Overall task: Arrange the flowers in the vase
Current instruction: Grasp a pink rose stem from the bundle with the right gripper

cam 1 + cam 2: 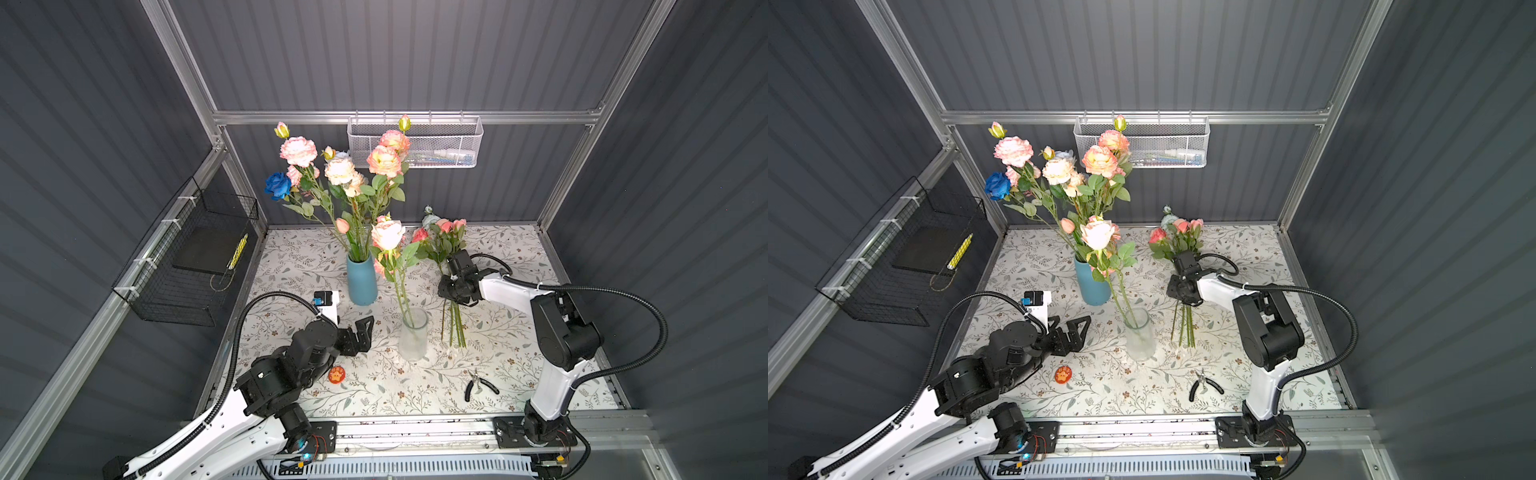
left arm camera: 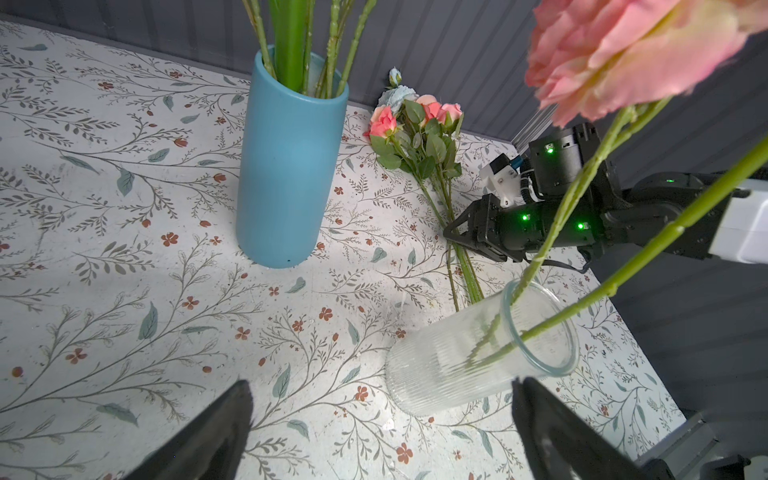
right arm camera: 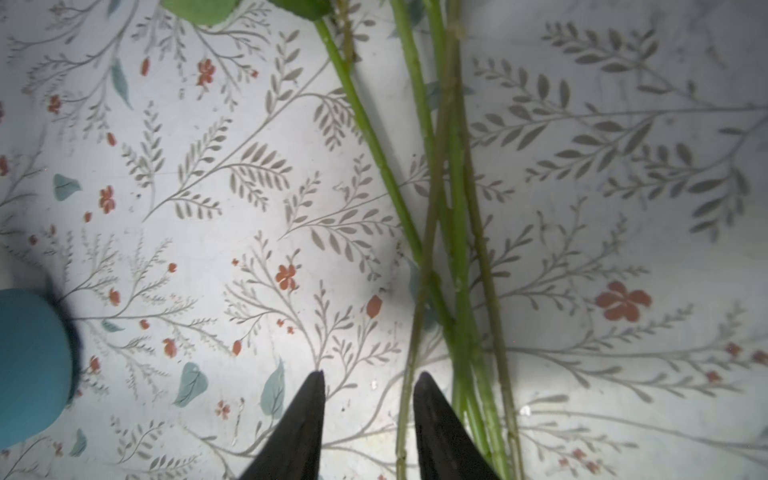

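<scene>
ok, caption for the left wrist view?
Open left gripper faces glass vase with two stems; right gripper at loose flowers on table.

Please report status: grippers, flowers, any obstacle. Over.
Left gripper open, empty, beside glass vase. Right gripper open, low over loose flowers on table. Two stems in glass vase. Nothing blocks.

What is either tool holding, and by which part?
Nothing yet. The left tool is open and empty; the right tool straddles one thin green stem of the tabletop pink rose bunch, jaws apart.

The tablecloth is white with grey sprigs, red blossoms; the flowers pink, peach, blue.
</scene>
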Robot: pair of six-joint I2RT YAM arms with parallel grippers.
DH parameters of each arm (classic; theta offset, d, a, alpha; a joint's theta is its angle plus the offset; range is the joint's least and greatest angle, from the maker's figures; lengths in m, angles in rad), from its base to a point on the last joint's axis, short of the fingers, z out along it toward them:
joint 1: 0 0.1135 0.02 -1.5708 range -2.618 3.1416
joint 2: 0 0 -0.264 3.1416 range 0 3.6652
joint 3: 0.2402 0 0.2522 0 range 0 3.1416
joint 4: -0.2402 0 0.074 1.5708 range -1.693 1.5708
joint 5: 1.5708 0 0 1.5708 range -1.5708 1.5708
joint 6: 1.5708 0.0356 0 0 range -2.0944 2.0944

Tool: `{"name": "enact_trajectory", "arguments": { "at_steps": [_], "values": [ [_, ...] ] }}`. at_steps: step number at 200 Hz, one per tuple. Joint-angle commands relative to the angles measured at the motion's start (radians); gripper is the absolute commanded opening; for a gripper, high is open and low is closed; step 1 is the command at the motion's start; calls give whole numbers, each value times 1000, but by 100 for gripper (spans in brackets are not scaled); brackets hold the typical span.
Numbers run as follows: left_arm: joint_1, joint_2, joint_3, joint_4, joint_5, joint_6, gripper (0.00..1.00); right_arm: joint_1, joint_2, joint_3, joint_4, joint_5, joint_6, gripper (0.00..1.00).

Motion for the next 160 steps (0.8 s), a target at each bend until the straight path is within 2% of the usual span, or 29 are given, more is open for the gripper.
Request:
{"name": "enact_trajectory", "arguments": {
  "at_steps": [1,44,89,126,160],
  "values": [
    [-4,-20,0,-19,-22,9,100,8,24,38,-85,82,17,39],
    [-7,-23,5,-23,-25,11,100,12,103,110,-137,129,18,39],
    [-5,-36,2,-33,-30,9,100,30,176,191,-216,179,6,33],
    [-4,-37,2,-33,-34,9,100,37,188,219,-225,169,-12,16],
    [-5,-27,9,-35,-29,8,100,40,92,156,-106,153,-64,3]
  ]
}}
